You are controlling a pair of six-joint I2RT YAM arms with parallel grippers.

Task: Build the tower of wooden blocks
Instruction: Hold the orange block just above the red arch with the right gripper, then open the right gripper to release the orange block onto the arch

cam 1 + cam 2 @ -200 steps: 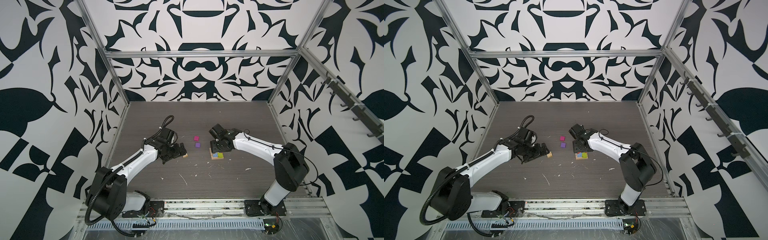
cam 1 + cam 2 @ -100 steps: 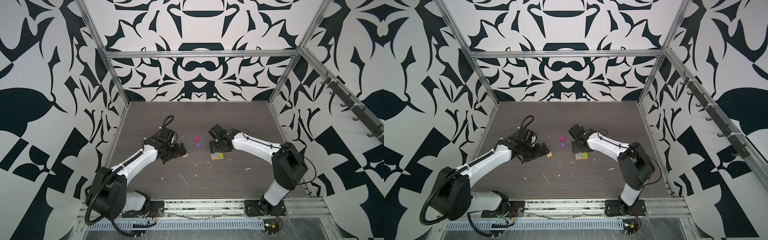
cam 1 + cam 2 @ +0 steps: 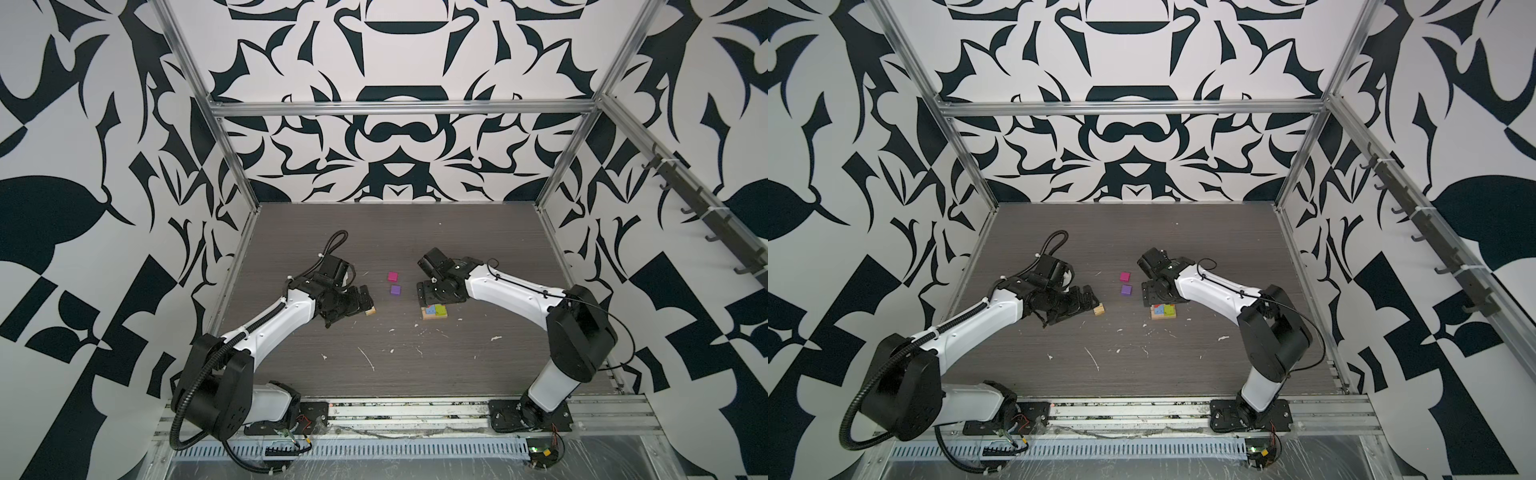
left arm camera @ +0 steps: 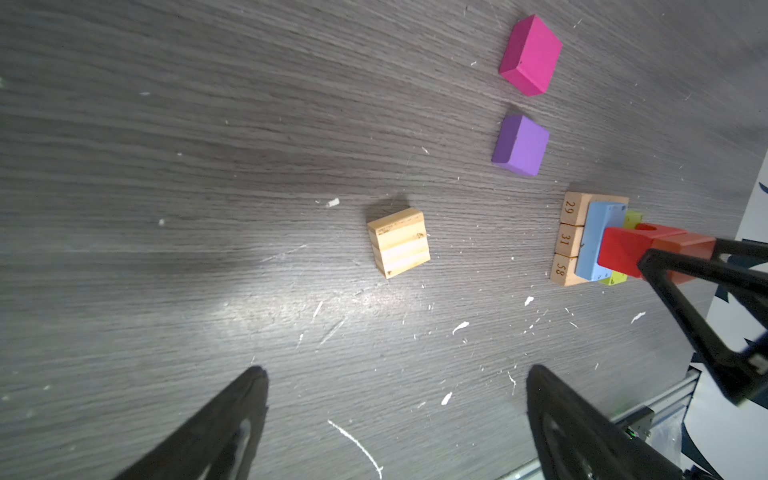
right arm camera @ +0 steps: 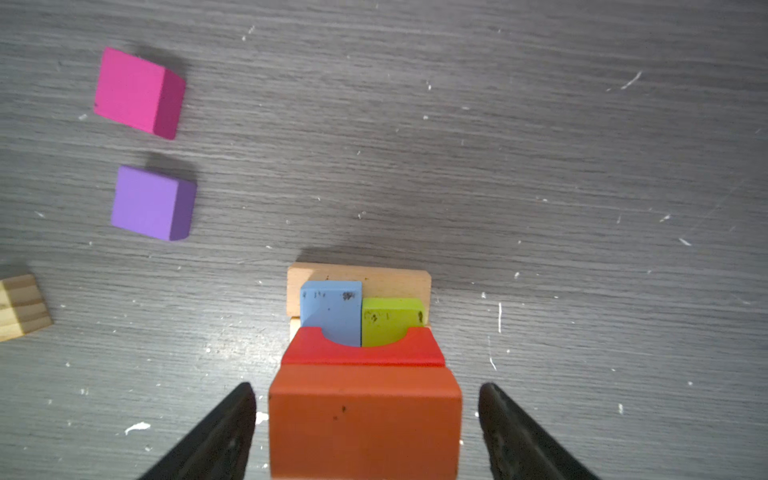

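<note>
Presently, right jaws stand spread, flanking the orange wooden block (image 5: 365, 419) capping the red wooden arch (image 5: 361, 353) of the tower (image 3: 435, 311); left jaws spread, empty, tan wooden cube (image 4: 399, 242) ahead. Risk: skewed withdrawal clips and topples it.

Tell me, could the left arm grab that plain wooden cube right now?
Probably yes. The left gripper is open and the cube lies just ahead of it with nothing between them; the purple block sits apart, farther on.
</note>
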